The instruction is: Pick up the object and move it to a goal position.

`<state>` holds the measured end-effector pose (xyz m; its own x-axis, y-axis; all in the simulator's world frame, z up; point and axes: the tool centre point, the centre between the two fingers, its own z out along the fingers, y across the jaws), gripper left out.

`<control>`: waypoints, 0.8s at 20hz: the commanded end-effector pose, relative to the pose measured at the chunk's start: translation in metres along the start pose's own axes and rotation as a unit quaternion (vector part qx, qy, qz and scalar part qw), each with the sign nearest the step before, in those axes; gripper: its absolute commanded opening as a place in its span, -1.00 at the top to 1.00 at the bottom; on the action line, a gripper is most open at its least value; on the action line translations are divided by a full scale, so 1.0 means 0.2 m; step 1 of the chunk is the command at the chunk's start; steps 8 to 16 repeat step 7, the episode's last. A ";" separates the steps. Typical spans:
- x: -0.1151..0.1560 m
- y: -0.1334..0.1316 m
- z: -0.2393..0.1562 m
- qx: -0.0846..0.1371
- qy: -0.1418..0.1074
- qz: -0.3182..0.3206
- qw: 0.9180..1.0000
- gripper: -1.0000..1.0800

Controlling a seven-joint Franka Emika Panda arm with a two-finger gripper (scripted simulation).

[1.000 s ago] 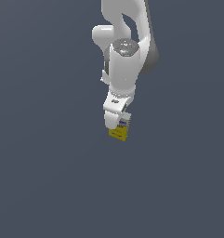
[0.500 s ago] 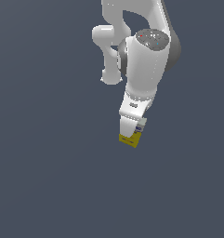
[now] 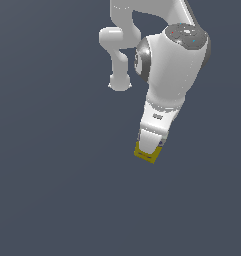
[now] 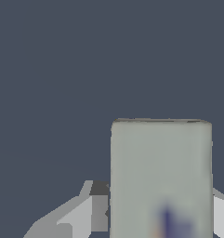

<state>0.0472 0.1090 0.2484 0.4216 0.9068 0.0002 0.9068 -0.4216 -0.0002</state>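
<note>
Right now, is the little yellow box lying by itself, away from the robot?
No, the box sits pinched in the end effector, under the arm.

No text, brand, number or sign can be read in either view. The box [image 4: 161, 176] shows only a blurred blue smudge with a trace of orange low on its pale grey face in the wrist view; no letters can be made out there. In the exterior view a small dark mark sits on the arm's [image 3: 172, 65] white wrist section, too small to read.
</note>
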 end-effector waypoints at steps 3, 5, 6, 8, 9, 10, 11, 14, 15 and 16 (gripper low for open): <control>0.03 0.02 -0.02 0.000 0.000 0.000 1.000 1.00; 0.04 0.02 -0.02 0.000 0.000 0.000 1.000 1.00; 0.04 0.02 -0.02 0.000 0.000 0.000 1.000 1.00; 0.04 0.02 -0.02 0.000 0.000 0.000 1.000 1.00; 0.04 0.02 -0.02 0.000 0.000 0.000 1.000 1.00; 0.04 0.02 -0.02 0.000 0.000 0.000 1.000 1.00; 0.04 0.02 -0.02 0.000 0.000 0.000 1.000 1.00; 0.04 0.02 -0.02 0.000 0.000 0.000 1.000 1.00; 0.04 0.02 -0.02 0.000 0.000 0.000 1.000 1.00; 0.04 0.02 -0.02 0.000 0.000 0.000 1.000 1.00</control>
